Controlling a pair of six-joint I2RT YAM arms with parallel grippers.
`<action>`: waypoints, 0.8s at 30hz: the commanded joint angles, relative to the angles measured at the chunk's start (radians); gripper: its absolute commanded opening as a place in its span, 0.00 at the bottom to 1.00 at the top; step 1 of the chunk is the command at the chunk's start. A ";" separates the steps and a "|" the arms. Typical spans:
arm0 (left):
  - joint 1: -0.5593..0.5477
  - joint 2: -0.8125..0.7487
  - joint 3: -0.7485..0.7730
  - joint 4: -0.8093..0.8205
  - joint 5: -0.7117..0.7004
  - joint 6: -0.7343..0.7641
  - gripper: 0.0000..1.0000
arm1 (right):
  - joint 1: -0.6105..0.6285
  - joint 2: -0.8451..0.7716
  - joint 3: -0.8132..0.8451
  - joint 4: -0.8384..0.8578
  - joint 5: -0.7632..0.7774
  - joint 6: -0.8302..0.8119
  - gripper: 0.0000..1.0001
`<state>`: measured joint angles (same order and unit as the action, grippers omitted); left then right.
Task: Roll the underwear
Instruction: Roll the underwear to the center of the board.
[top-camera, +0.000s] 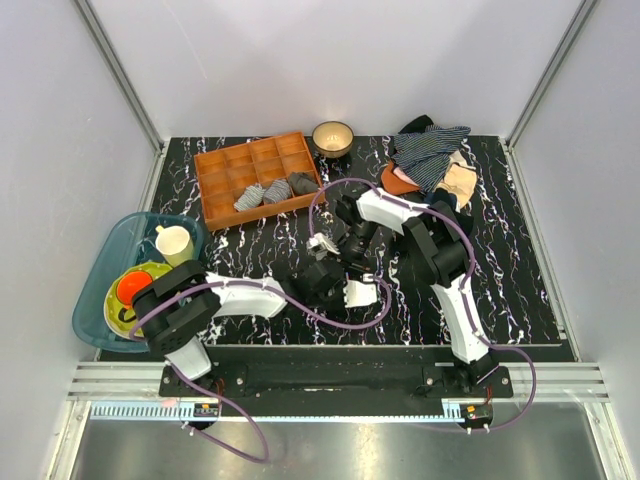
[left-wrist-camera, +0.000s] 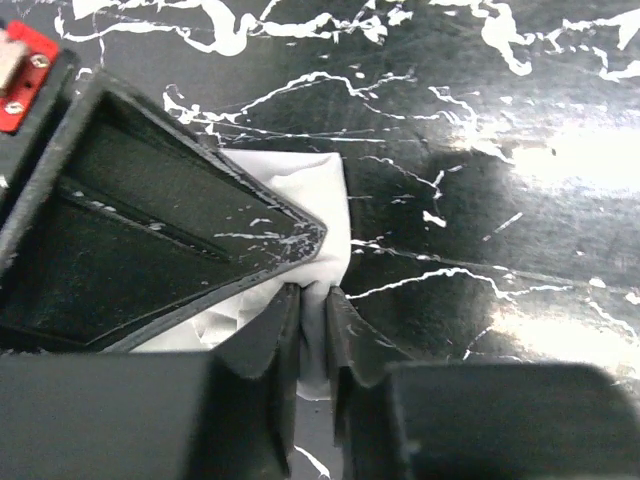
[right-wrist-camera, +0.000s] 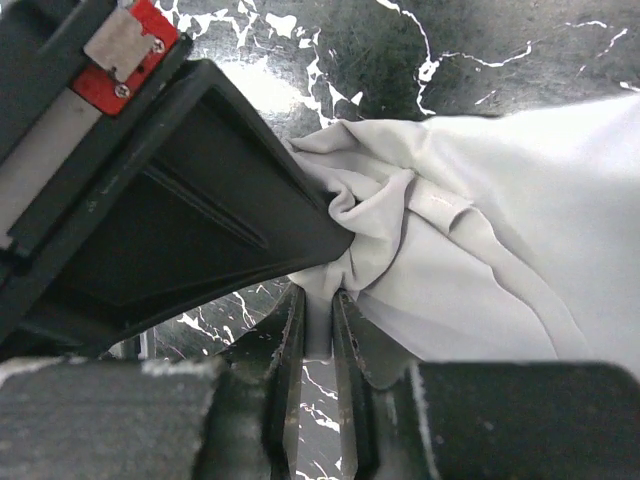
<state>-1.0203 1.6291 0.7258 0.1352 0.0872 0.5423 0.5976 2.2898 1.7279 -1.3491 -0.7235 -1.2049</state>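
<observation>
The underwear (top-camera: 360, 293) is a plain pale grey cloth, bunched on the black marbled table between the two arms. My left gripper (top-camera: 322, 277) is shut on one edge of it; in the left wrist view the jaws (left-wrist-camera: 313, 300) pinch a fold of the cloth (left-wrist-camera: 322, 200). My right gripper (top-camera: 350, 262) is shut on another bunched edge; in the right wrist view the jaws (right-wrist-camera: 318, 305) clamp a gather of the cloth (right-wrist-camera: 480, 230), which spreads out to the right. The two grippers sit close together, each one's black body filling the other's wrist view.
An orange compartment tray (top-camera: 225, 165) at the back left holds two rolled striped pieces (top-camera: 262, 192) and a dark grey roll (top-camera: 303, 183). A bowl (top-camera: 332, 137) stands to the right of it. A clothes pile (top-camera: 432, 160) lies back right. A teal bin (top-camera: 105, 270) with a cup (top-camera: 174, 242) sits left.
</observation>
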 joint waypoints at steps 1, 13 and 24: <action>-0.003 0.038 0.061 -0.072 -0.057 -0.002 0.06 | -0.013 -0.003 0.022 -0.047 -0.027 0.002 0.23; 0.167 0.018 0.135 -0.296 0.443 -0.206 0.00 | -0.251 -0.260 -0.154 0.125 -0.169 0.007 0.52; 0.400 0.276 0.288 -0.417 0.878 -0.458 0.00 | -0.328 -0.735 -0.566 0.395 -0.249 -0.146 0.58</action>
<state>-0.6582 1.8156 0.9604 -0.2134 0.8074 0.1932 0.2329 1.7405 1.3121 -1.0725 -0.8845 -1.2381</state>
